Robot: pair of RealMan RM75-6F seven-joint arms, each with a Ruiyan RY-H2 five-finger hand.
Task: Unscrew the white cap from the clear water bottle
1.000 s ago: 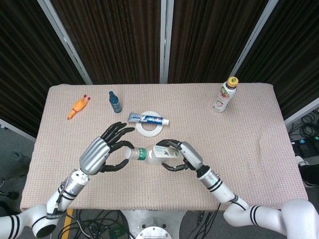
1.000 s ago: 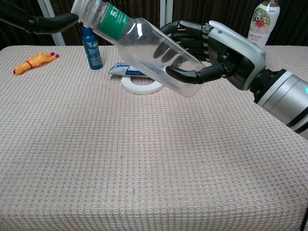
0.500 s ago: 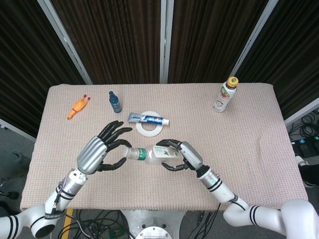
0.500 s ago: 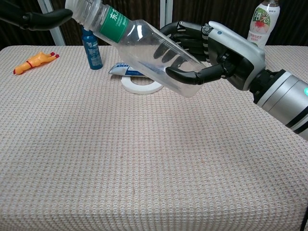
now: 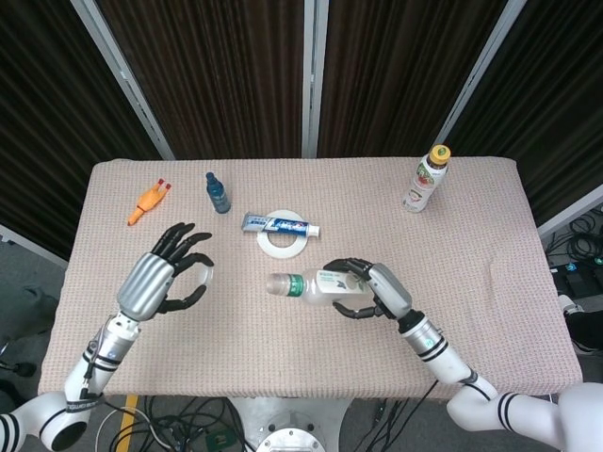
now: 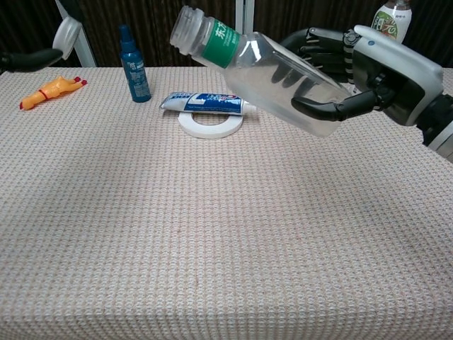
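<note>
The clear water bottle [image 5: 316,285] with a green label lies tilted in my right hand [image 5: 375,290], raised above the table. Its neck [image 6: 185,28] points left and is bare, with no cap on it. In the chest view the right hand [image 6: 368,74] wraps the bottle's [image 6: 272,74] lower body. My left hand [image 5: 158,280] is well to the left of the bottle and pinches the white cap [image 5: 207,273] at its fingertips. The chest view shows the cap [image 6: 67,34] at the far upper left, beside a dark finger [image 6: 28,58].
An orange toy chicken [image 5: 148,201] and a small blue bottle [image 5: 218,192] lie at the back left. A toothpaste tube [image 5: 280,224] rests by a white ring [image 5: 284,242] mid-table. A yellow-capped drink bottle [image 5: 425,179] stands at the back right.
The cap has come off the neck. My left hand has drawn away to the left with it, and my right hand has carried the bottle to the right.
</note>
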